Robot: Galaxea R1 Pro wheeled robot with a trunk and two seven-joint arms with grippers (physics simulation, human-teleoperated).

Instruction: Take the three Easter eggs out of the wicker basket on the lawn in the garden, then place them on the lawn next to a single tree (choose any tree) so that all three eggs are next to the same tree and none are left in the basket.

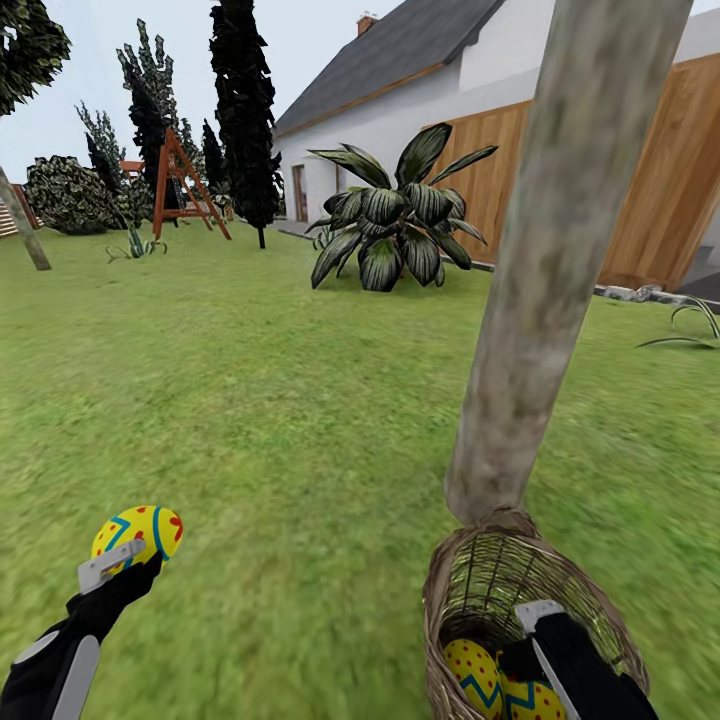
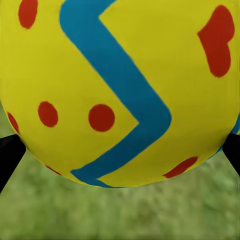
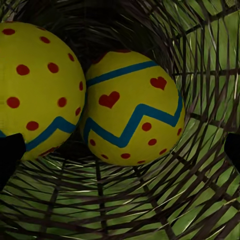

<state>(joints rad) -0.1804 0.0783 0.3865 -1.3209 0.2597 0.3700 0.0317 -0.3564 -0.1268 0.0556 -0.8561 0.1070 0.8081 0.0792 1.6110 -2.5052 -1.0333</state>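
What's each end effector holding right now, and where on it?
Left end effector grips one Easter egg across its lower sides. Right end effector is inside the wicker basket above two eggs, gripping nothing.

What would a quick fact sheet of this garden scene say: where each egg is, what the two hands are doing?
egg held: one Easter egg, clamped in left gripper, above the lawn
eggs in basket: two, touching
basket: wicker basket, at the foot of the tree trunk
right gripper: inside the basket, open, holding nothing
eggs on grass: none visible
background: white house, broad-leaved plant
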